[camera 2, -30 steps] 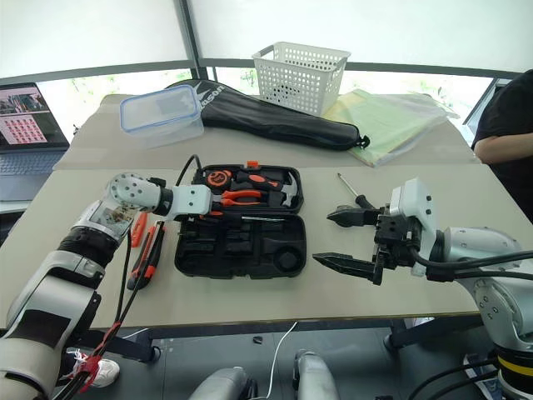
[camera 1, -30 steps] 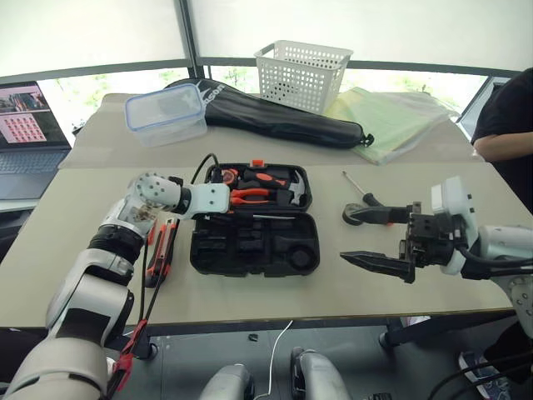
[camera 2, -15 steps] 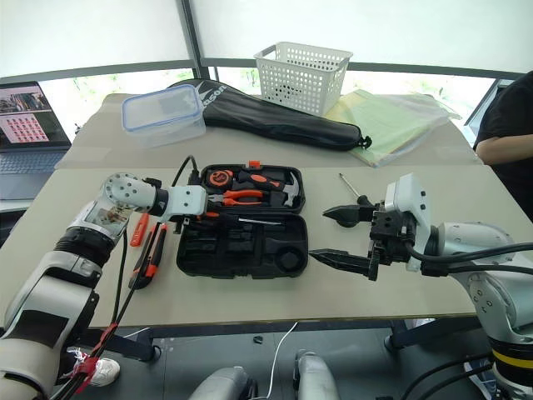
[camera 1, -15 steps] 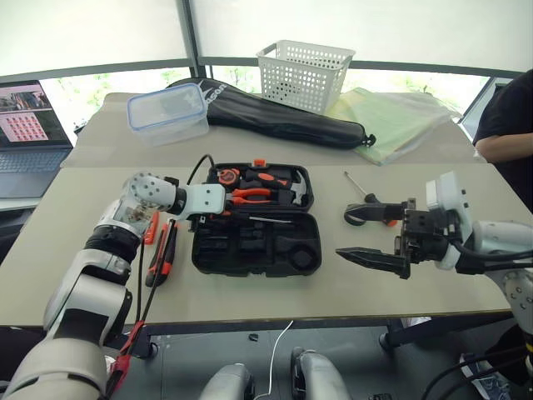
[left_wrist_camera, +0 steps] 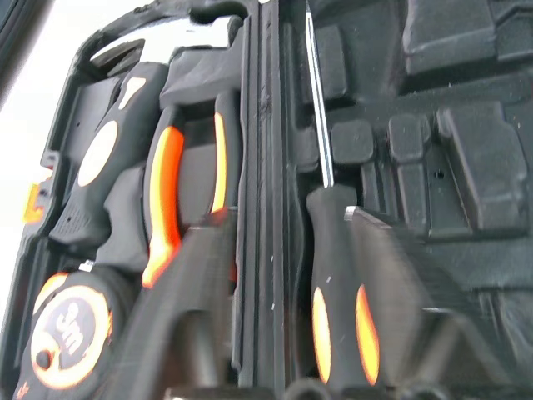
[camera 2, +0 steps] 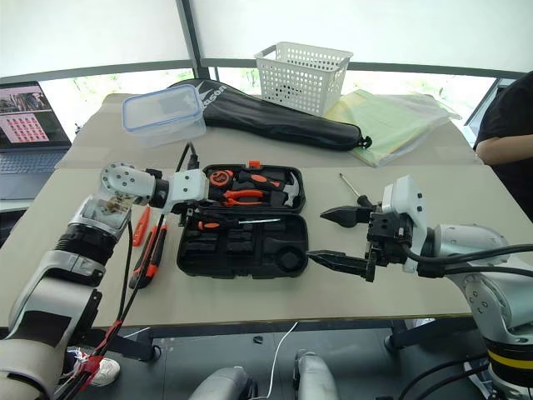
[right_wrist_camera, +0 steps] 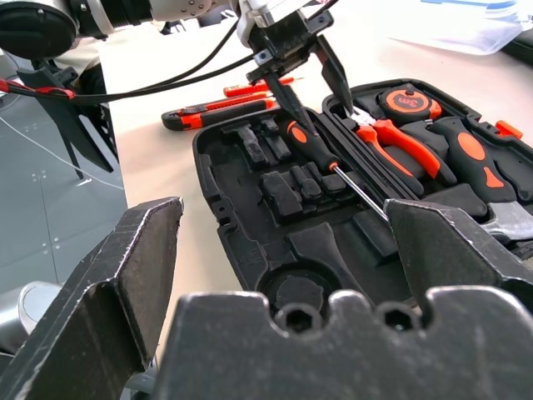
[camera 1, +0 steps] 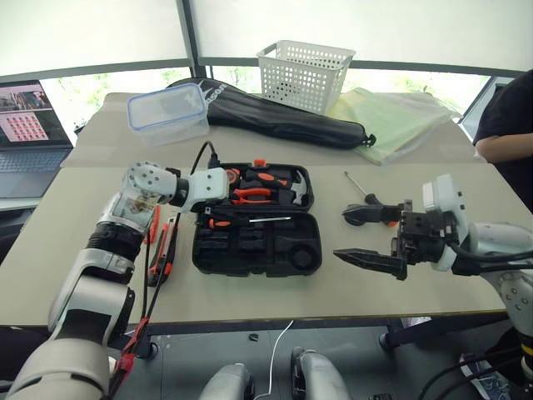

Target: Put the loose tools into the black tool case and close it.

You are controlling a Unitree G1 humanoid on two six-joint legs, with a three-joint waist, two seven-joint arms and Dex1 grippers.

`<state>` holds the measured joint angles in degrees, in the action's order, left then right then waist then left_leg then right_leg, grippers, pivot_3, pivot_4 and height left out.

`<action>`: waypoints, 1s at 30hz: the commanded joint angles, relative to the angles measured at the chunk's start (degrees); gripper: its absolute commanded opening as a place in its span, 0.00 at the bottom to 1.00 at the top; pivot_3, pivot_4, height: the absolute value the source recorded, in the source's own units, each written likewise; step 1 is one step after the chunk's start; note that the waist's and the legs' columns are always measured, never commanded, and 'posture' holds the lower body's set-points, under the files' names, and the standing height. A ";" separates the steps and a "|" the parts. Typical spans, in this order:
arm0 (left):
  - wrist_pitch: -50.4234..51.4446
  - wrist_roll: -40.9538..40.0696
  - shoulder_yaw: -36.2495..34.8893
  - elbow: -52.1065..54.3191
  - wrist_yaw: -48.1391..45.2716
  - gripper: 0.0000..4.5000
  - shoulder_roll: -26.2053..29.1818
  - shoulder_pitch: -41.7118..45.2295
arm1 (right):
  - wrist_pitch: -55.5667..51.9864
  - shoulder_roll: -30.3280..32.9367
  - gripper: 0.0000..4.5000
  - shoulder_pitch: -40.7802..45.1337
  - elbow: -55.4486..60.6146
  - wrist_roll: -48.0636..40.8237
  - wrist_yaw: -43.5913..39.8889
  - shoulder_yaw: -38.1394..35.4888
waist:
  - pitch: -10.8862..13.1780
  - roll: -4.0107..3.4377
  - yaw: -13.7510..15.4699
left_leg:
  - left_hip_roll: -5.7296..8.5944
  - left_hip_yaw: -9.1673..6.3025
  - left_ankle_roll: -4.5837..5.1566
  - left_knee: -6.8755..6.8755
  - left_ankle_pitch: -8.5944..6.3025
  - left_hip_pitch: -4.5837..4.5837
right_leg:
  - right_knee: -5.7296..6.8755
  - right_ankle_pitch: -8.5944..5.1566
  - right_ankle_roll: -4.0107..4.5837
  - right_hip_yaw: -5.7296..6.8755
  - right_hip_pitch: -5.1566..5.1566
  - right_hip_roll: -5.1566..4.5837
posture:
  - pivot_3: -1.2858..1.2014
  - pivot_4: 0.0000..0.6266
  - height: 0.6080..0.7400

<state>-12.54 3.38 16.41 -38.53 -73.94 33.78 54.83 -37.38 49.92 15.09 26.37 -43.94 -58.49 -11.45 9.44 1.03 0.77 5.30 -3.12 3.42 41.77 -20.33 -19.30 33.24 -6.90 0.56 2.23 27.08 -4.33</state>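
The black tool case [camera 1: 258, 250] lies open in the middle of the table. Its far half holds pliers, a hammer and a tape measure. A black-and-orange screwdriver [camera 1: 241, 222] lies in the near half along the hinge. My left gripper [right_wrist_camera: 316, 96] hovers open just above its handle, the fingers apart and not touching it. Left of the case lie an orange-black utility knife [camera 1: 162, 254] and a slim orange one [camera 1: 152, 225]. Right of the case my right gripper [camera 1: 341, 236] stands wide open and holds nothing. Beyond it lie another screwdriver [camera 1: 364, 193] and a dark tape roll [camera 1: 354, 217].
At the back stand a white basket [camera 1: 304, 73], a clear lidded box [camera 1: 166, 111] and a long black bag [camera 1: 283, 121], with green sheets [camera 1: 391, 121] to their right. A laptop [camera 1: 29, 125] sits far left. A person's sleeve [camera 1: 504, 125] shows at the right edge.
My left gripper has risen off the screwdriver, whose orange-marked handle now lies uncovered in the case. The right gripper has stayed in place.
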 commanded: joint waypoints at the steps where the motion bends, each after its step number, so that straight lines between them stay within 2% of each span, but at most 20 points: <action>1: -1.54 1.41 0.53 0.21 1.21 0.08 -0.94 0.12 | 1.19 0.05 1.00 -0.14 0.94 -0.05 0.09 -0.92 | 0.00 0.00 0.00 | 0.00 0.00 0.00 0.00 0.00 0.00 | 0.00 0.00 0.00 0.00 0.00 0.00 | 0.52 0.24 1.00; 2: -1.29 1.98 1.00 0.23 1.14 0.01 -1.23 -0.03 | 1.12 0.06 1.00 -0.23 1.01 -0.09 0.21 -1.01 | 0.00 0.00 0.00 | 0.00 0.00 0.00 0.00 0.00 0.00 | 0.00 0.00 0.00 0.00 0.00 0.00 | 0.52 0.24 1.00; 7: -2.09 5.41 3.75 -0.12 1.32 0.01 -1.72 -1.16 | 0.74 -0.10 1.00 -0.60 1.19 -0.34 0.93 -1.24 | 0.00 0.00 0.04 | 0.00 0.00 0.00 0.01 0.00 0.00 | 0.01 0.00 0.00 -0.03 0.00 0.00 | 0.52 0.24 1.00; 14: -8.74 11.29 6.62 -6.13 7.20 0.01 -2.49 -0.87 | 0.45 -0.46 1.00 -1.17 1.33 -0.44 2.55 -1.15 | -0.19 -0.05 0.47 | 0.00 0.00 0.00 0.04 0.00 0.17 | 0.04 0.01 -0.01 -0.08 -0.18 -0.04 | 0.52 0.24 1.00; 17: -9.16 9.17 4.81 -6.74 7.42 0.01 -2.78 -0.29 | 0.50 -0.54 1.00 -2.04 0.24 0.50 3.86 -1.82 | -0.20 -0.06 0.74 | -0.01 -0.02 0.03 0.04 -0.02 0.37 | 0.03 0.01 -0.02 -0.09 -0.42 -0.04 | 0.52 0.24 1.00; 20: 2.82 -1.42 -2.82 -1.17 3.39 0.01 -2.19 0.40 | 0.90 0.08 1.00 -4.01 -4.03 4.24 7.34 -3.86 | -0.19 -0.05 0.65 | -0.02 -0.02 0.13 0.04 -0.08 0.46 | 0.00 0.03 -0.05 -0.09 -0.54 -0.04 | 0.52 0.24 1.00; 25: 27.29 -17.57 -11.63 16.24 -5.30 0.32 3.35 -3.01 | 2.57 -0.05 1.00 -4.79 -14.00 10.33 11.45 -5.38 | -0.19 -0.04 -0.12 | 0.02 0.13 0.11 0.17 -0.06 -0.03 | 0.58 0.04 -0.07 -0.07 0.16 0.02 | 0.52 0.24 1.00; 27: 37.42 -22.96 -13.99 24.63 -5.71 0.49 5.78 -4.83 | 4.94 -0.05 1.00 -3.10 -20.17 14.32 12.30 -3.54 | -0.19 -0.05 -0.35 | 0.05 0.16 0.11 0.17 -0.06 0.00 | 0.74 0.04 -0.06 -0.06 0.25 -0.04 | 0.52 0.24 1.00; 30: 44.32 -27.75 -16.54 34.60 -3.36 0.74 7.21 -8.06 | 9.41 -1.10 1.00 1.53 -29.17 19.89 13.05 0.08 | -0.19 -0.06 -0.63 | 0.10 0.24 0.11 0.17 -0.06 0.04 | 0.70 0.03 -0.06 -0.12 0.23 -0.07 | 0.52 0.24 1.00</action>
<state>27.43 -20.53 1.96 -10.63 -78.80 40.63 47.98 -32.06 49.27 13.56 1.22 -27.43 -45.99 -12.49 9.25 0.97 0.15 5.40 -2.86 3.53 41.93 -20.40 -19.22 33.91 -6.87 0.51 2.08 27.26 -4.39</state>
